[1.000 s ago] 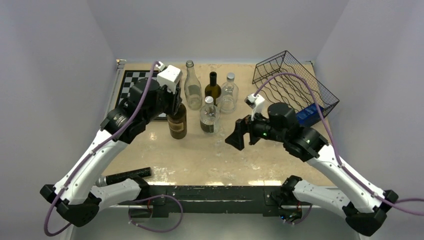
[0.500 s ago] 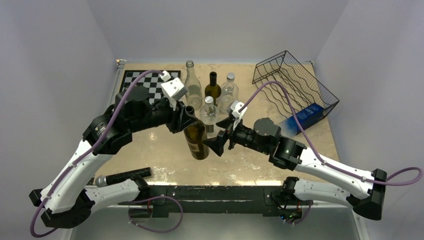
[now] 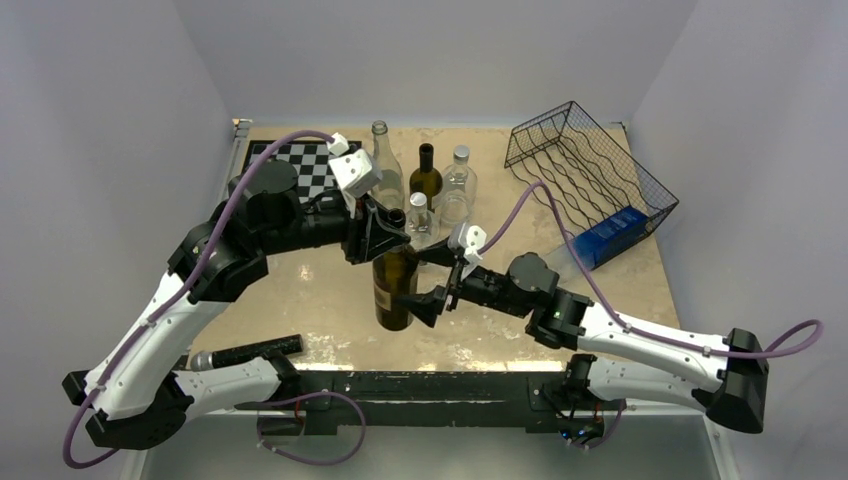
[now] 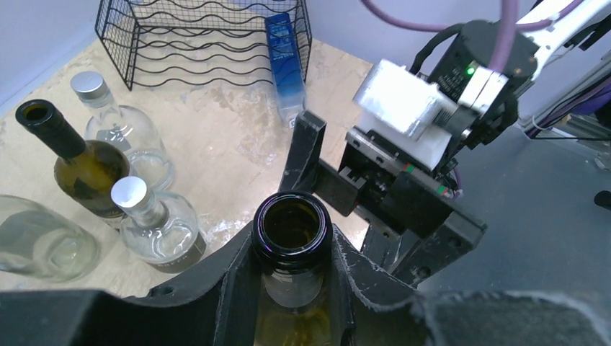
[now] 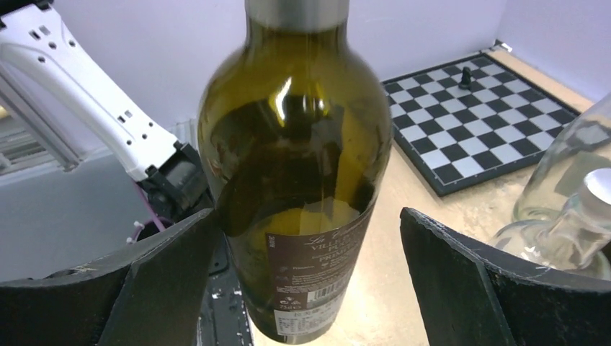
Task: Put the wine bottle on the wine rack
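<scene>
Since a second ago: left arm is carrying the wine bottle [image 3: 393, 290] away from the bottle cluster, from about 11 o'clock toward the centre of the surface [image 3: 480, 335]. Right arm is swinging in from the rack side at 3 o'clock to meet it.

Left tool [image 3: 385, 240] is pinching the wine bottle by the neck, just under the open mouth. In the left wrist view both fingers are pressing on the glass. Bottle is hanging upright, label facing the right wrist camera. Its base is clearing the surface.

Right tool [image 3: 428, 282] is sitting spread wide, one finger on either side of the bottle's body at label height. Right wrist view is showing a clear gap at one finger. The other finger is looking very close to the glass, contact not certain.

Wine rack [image 3: 590, 170] is sitting at 2 o'clock, well apart from the held bottle. Blue box [image 3: 608, 235] is lying at its near edge. Four other bottles [image 3: 426, 178] are standing at 12 o'clock, just behind the held one. Chessboard [image 3: 300, 165] is lying at 10 o'clock, partly hidden by the left arm.
</scene>
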Controlling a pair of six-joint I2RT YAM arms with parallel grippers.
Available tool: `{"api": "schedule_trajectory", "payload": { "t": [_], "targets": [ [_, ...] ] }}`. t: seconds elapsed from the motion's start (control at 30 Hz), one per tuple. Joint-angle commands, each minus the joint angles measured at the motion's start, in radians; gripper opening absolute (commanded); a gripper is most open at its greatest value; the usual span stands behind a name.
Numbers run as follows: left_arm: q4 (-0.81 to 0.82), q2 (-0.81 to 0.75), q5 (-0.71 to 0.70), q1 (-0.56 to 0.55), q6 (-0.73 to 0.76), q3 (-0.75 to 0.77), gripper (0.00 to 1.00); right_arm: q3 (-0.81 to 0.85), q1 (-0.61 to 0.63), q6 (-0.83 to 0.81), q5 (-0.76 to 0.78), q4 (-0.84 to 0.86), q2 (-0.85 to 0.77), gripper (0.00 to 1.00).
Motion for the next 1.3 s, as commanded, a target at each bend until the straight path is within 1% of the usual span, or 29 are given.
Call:
{"api": "schedule_trajectory", "payload": {
  "t": [0.0, 0.13, 0.33, 0.37, 0.4, 0.5, 0.63, 0.77, 0.83, 0.93, 1.03, 1.07, 1.13, 1.17, 1.27],
  "targets": [
    [0.173, -0.020, 0.079, -0.012, -0.046, 0.070, 0.00, -0.054, 0.010, 0.001, -0.013, 0.104, 0.035, 0.99],
    [0.177, -0.022, 0.066, -0.012, -0.042, 0.068, 0.00, -0.086, 0.015, 0.030, -0.019, 0.144, 0.051, 0.99],
    [0.190, -0.029, 0.064, -0.011, -0.043, 0.070, 0.00, -0.120, 0.017, 0.061, 0.019, 0.198, 0.081, 0.98],
    [0.194, -0.030, 0.062, -0.012, -0.044, 0.069, 0.00, -0.122, 0.018, 0.070, 0.032, 0.205, 0.086, 0.97],
    [0.196, -0.032, 0.059, -0.011, -0.047, 0.066, 0.00, -0.120, 0.020, 0.079, 0.056, 0.214, 0.096, 0.92],
    [0.223, -0.043, 0.024, -0.012, -0.064, 0.043, 0.00, -0.105, 0.021, 0.099, 0.105, 0.230, 0.125, 0.84],
    [0.245, -0.061, -0.005, -0.013, -0.074, 0.025, 0.00, -0.099, 0.023, 0.125, 0.117, 0.261, 0.169, 0.81],
    [0.250, -0.076, -0.009, -0.012, -0.078, 0.019, 0.00, -0.091, 0.027, 0.118, 0.137, 0.268, 0.185, 0.82],
    [0.257, -0.085, -0.021, -0.012, -0.085, 0.010, 0.00, -0.076, 0.029, 0.102, 0.134, 0.257, 0.193, 0.87],
    [0.268, -0.096, -0.043, -0.013, -0.086, -0.006, 0.00, -0.057, 0.031, 0.085, 0.125, 0.255, 0.209, 0.92],
    [0.268, -0.103, -0.060, -0.012, -0.083, -0.007, 0.00, -0.051, 0.032, 0.078, 0.123, 0.260, 0.222, 0.95],
    [0.267, -0.104, -0.062, -0.012, -0.081, -0.006, 0.00, -0.055, 0.033, 0.080, 0.129, 0.264, 0.224, 0.94],
    [0.263, -0.105, -0.065, -0.013, -0.080, -0.006, 0.00, -0.064, 0.034, 0.079, 0.138, 0.271, 0.222, 0.88],
    [0.262, -0.107, -0.068, -0.013, -0.080, -0.007, 0.00, -0.066, 0.035, 0.078, 0.145, 0.267, 0.218, 0.82],
    [0.256, -0.113, -0.079, -0.012, -0.080, -0.010, 0.00, -0.068, 0.036, 0.066, 0.172, 0.246, 0.200, 0.57]
  ]
}}
